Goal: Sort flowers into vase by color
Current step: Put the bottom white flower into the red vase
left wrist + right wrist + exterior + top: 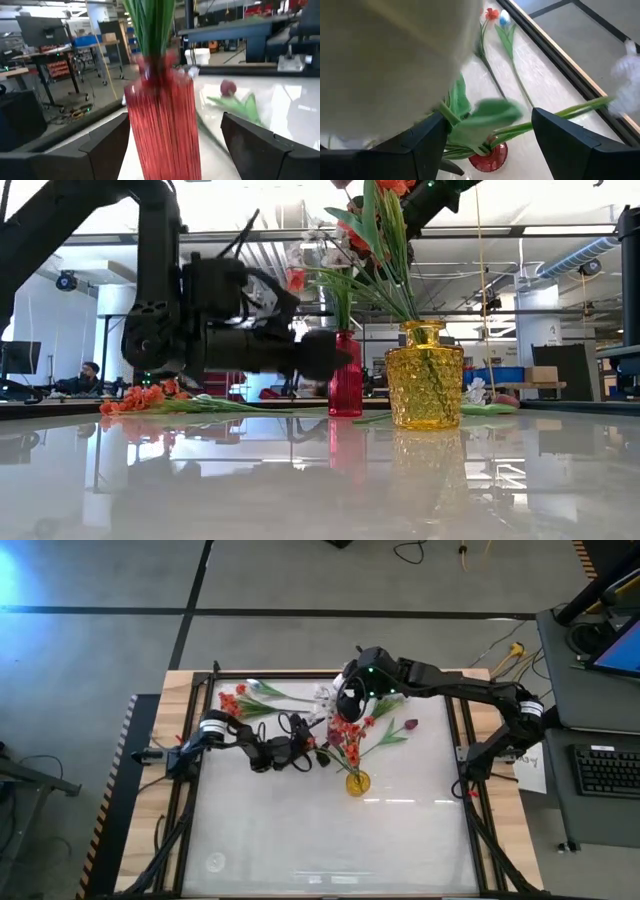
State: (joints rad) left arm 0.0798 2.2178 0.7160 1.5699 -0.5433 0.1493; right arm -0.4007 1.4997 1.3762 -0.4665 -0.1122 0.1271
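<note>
Between the left gripper's (165, 145) parted fingers, red vase (162, 125); overhead hides it; right gripper (485, 135) spread, stem (485, 117) between.

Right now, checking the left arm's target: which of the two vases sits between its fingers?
The red vase, framed by the open left gripper; the yellow vase stands apart, holding red-orange flowers.

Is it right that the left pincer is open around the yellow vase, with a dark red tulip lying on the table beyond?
Not quite: the left pincer is open around the red vase, not the yellow one. The dark red tulip does lie on the table beyond. The left wrist view shows it.
</note>
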